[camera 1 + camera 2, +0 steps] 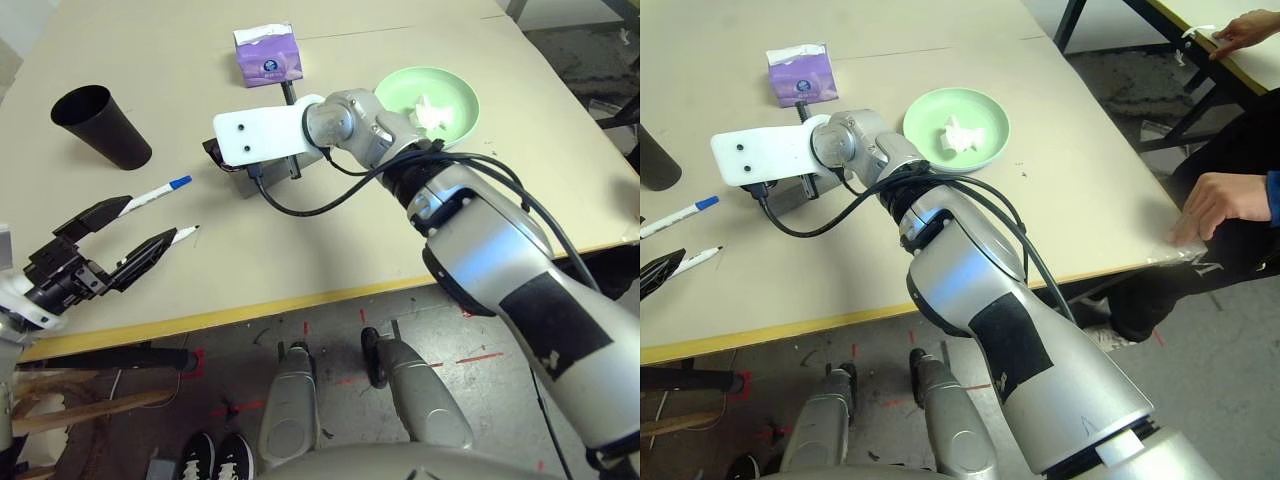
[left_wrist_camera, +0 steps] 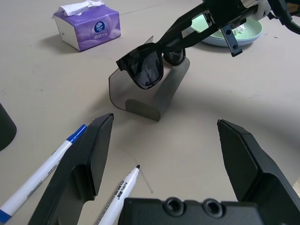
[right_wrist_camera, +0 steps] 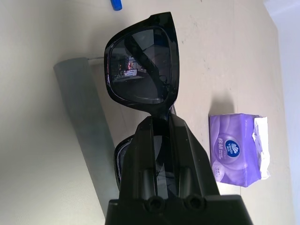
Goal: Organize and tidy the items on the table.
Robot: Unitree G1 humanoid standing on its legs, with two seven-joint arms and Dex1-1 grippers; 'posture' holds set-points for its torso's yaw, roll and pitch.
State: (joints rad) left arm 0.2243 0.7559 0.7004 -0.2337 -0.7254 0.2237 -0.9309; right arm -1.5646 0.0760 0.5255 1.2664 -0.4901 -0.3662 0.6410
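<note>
my right pincer (image 3: 161, 123) is closed on the black sunglasses (image 3: 143, 65), holding them over the open grey glasses case (image 2: 150, 96) on the bench (image 1: 330, 240). my left pincer (image 2: 166, 124) is wide open by the blue-capped marker (image 2: 44, 171) and the black-tipped marker (image 2: 119, 197). the crumpled tissue (image 1: 961, 136) lies in the green plate (image 1: 990, 115); the purple tissue box (image 1: 268, 57) stands beyond the case.

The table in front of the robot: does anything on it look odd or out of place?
One marker lies uncapped, its dark tip bare, beside a capped one. A crumpled tissue sits in the green plate, perhaps rubbish.
</note>
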